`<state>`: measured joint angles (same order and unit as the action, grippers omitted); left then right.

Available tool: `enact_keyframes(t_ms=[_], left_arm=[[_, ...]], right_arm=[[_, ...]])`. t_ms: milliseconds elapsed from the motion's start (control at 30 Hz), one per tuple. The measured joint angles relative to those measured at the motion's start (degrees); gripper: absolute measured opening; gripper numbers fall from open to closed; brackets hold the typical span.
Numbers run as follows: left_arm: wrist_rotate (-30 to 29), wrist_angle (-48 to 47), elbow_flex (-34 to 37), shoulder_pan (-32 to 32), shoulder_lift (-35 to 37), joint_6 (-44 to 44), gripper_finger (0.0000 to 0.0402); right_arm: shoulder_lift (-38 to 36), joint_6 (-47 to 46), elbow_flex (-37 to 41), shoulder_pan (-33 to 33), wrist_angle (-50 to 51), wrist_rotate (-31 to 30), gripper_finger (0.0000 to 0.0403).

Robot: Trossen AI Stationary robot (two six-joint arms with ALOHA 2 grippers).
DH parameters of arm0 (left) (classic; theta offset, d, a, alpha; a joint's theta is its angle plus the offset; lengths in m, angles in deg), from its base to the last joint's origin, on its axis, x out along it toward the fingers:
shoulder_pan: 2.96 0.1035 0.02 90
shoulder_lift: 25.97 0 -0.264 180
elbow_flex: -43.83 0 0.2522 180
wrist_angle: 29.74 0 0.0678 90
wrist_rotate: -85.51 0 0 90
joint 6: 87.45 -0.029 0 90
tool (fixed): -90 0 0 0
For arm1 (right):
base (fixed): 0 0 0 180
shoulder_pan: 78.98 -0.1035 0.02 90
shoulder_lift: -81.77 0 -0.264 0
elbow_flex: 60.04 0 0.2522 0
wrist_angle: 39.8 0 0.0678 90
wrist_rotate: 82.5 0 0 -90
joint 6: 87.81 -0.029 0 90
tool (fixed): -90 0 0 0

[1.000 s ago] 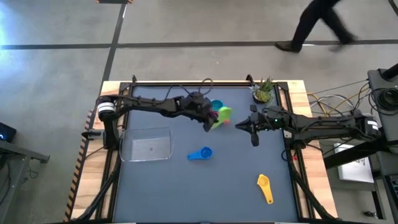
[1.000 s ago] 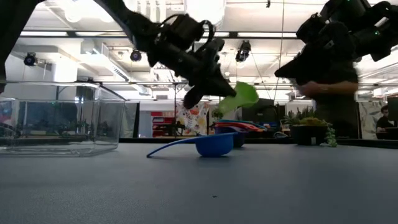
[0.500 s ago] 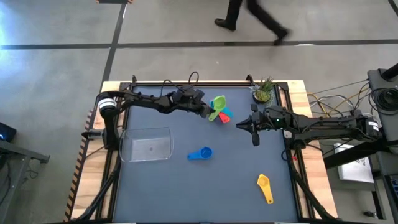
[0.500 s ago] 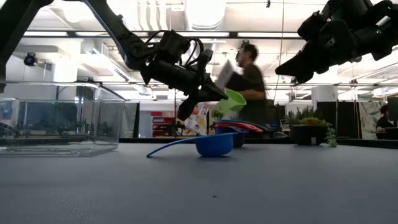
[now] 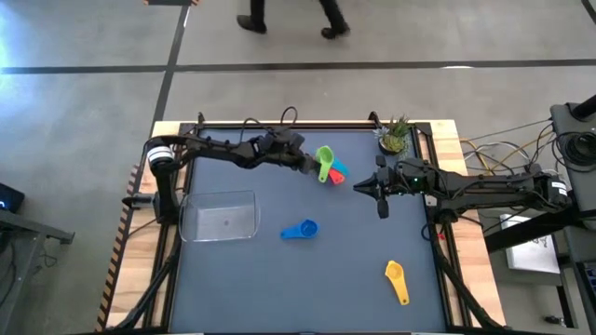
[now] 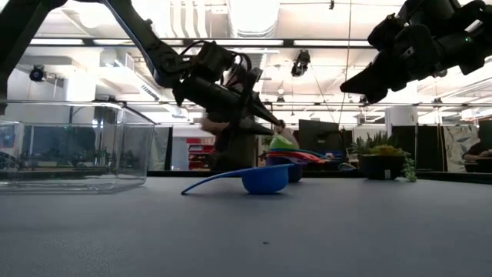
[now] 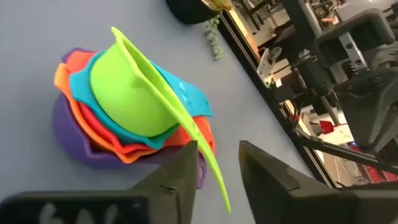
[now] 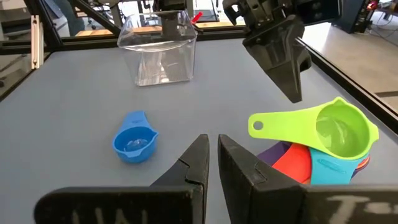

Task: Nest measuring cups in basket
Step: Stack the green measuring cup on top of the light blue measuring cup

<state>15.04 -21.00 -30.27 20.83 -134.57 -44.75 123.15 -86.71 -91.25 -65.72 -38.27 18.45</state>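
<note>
The lime green measuring cup (image 7: 127,99) sits in a nested stack (image 5: 333,173) of purple, orange, red and teal cups at the table's far middle. Its handle (image 8: 273,122) sticks out toward my left gripper (image 5: 312,166). That gripper is open, with a finger on either side of the handle's free end; in the right wrist view it stands above the handle. A blue cup (image 5: 301,230) lies at the table's middle and a yellow cup (image 5: 397,279) near the right front. The clear basket (image 5: 221,216) stands at the left. My right gripper (image 5: 357,189) hangs shut, right of the stack.
A small potted plant (image 5: 395,138) stands at the far right corner, behind the stack. Open table lies between the basket, the blue cup (image 8: 134,142) and the stack. A person walks across the floor beyond the far edge.
My left gripper has carried the lime green cup a little toward the far edge and down, rolling as it went. The cup has come level and now rests in the stack's top cup. The fingers have then opened and let go of its handle.
</note>
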Motion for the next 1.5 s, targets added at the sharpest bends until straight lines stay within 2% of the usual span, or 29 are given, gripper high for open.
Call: enact_keyframes(t_ms=[133, 233, 367, 467, 533, 633, 833, 933, 1000, 1100, 1333, 1500], left_arm=[[0.5, 0.0, 0.0, 0.7, 0.0, -0.7, 0.0136], [3.7, -0.1, 0.0, 1.4, 0.3, -2.1, 0.0153], [8.6, -0.1, -0.7, 2.0, 2.2, -4.0, 0.0159], [8.1, -1.9, -0.7, 1.8, 5.6, -7.5, 0.0155], [5.4, -5.2, -0.7, 1.2, 8.6, -10.7, 0.0150], [-1.8, -12.0, -0.7, -0.4, 13.9, -16.2, 0.0139], [-21.9, -24.8, -0.6, -7.8, 23.2, -24.1, 0.0116], [-28.6, -26.8, 1.0, -12.1, 25.7, -26.2, 0.0107], [-30.6, -24.0, 3.9, -14.4, 27.2, -26.9, 0.0102], [-30.6, -17.1, 10.4, -15.7, 30.0, -26.0, 0.0092], [-26.5, 9.3, 27.9, -16.6, 36.0, -20.8, 0.0059], [-26.5, 28.0, 36.3, -17.8, 35.8, -21.1, 0.0036]], right_arm=[[0.0, 0.1, 0.0, 0.0, 0.0, 0.0, 0.0022], [0.0, 0.2, 0.0, 0.0, 0.1, 0.0, 0.0022], [0.0, 0.9, 0.4, 0.0, 0.0, 0.0, 0.0022], [0.0, 1.0, 1.0, 0.0, 0.1, 0.0, 0.0022], [0.0, 1.0, 1.2, 0.0, 0.0, -0.1, 0.0022], [0.0, 1.0, 1.2, 0.0, 0.0, -0.5, 0.0022], [0.0, 0.9, 1.2, 0.0, 0.0, -0.5, 0.0022], [0.1, 0.7, 1.3, 0.0, -0.8, -0.9, 0.0022], [0.1, -0.2, 1.3, 0.0, -2.7, -1.8, 0.0022], [0.8, -0.5, 1.3, 0.0, -7.4, -2.2, 0.0022], [6.4, -2.8, 1.2, 0.8, -18.2, -2.2, 0.0022], [13.9, -1.3, -1.8, 4.5, -18.6, -2.0, 0.0022]])
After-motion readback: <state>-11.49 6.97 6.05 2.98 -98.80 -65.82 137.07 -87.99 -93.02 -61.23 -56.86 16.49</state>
